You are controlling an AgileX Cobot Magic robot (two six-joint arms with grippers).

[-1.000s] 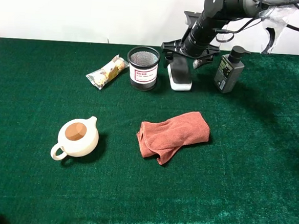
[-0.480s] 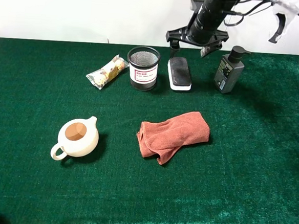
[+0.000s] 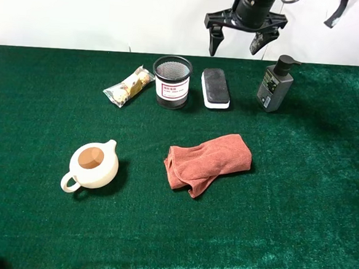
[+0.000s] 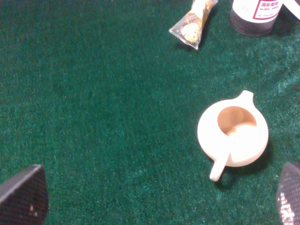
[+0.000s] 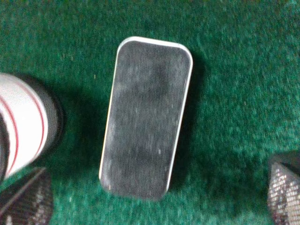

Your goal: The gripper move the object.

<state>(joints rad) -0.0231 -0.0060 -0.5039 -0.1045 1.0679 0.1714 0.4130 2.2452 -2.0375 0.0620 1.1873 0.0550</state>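
Note:
The board eraser, dark grey felt on a white base, lies flat on the green table at the back, between the mesh cup and the pump bottle. It fills the right wrist view. My right gripper hangs open above it, well clear, its fingertips apart on either side of the eraser. My left gripper is open and empty, high over the table near the white teapot.
A black mesh pen cup stands just left of the eraser, a grey pump bottle to its right. A snack packet lies further left. A rust-orange cloth lies mid-table, the teapot front left.
My right gripper has let go of the eraser and risen straight up from it. The eraser now lies free on the table. The left arm has not moved.

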